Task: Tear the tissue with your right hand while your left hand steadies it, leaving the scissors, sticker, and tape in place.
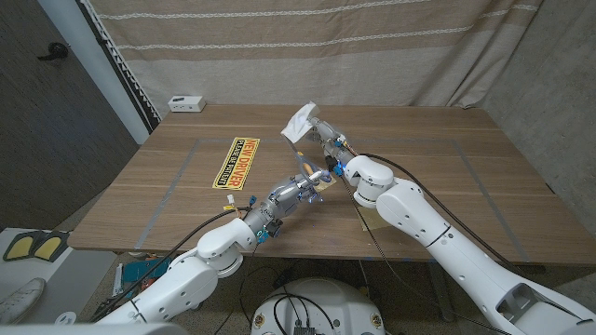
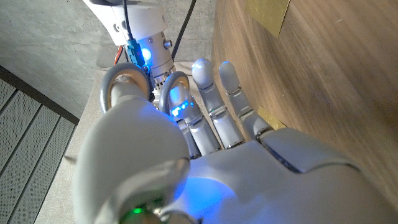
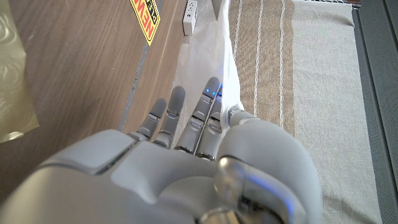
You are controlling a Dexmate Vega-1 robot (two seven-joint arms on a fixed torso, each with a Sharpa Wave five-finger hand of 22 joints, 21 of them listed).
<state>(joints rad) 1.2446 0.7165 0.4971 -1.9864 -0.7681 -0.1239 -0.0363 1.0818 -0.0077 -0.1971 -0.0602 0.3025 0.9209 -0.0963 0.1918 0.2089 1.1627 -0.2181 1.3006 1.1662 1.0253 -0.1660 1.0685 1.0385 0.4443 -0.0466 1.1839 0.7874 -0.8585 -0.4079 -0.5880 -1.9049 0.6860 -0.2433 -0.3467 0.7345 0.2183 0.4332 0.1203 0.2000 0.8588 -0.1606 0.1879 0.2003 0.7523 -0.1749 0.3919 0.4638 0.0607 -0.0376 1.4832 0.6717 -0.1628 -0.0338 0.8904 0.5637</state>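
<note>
A white tissue (image 1: 300, 121) is lifted above the table's far middle, pinched in my right hand (image 1: 328, 144). In the right wrist view the tissue (image 3: 219, 62) hangs from between the thumb and the fingers of my right hand (image 3: 186, 162). My left hand (image 1: 296, 193) lies nearer the front, its fingers stretched toward a tan, shiny flat thing (image 1: 322, 186) on the table; it holds a pair of scissors. In the left wrist view my left hand (image 2: 211, 143) keeps its fingers (image 2: 227, 93) straight beside the table top. The yellow sticker (image 1: 236, 161) lies to the left on the table.
A small white box (image 1: 186, 102) sits at the table's far left corner (image 1: 154, 130). A striped curtain (image 1: 372, 46) hangs behind the table. The sticker (image 3: 146, 18) and the white box (image 3: 191, 15) also appear in the right wrist view. Cables run along my right forearm (image 1: 410, 209).
</note>
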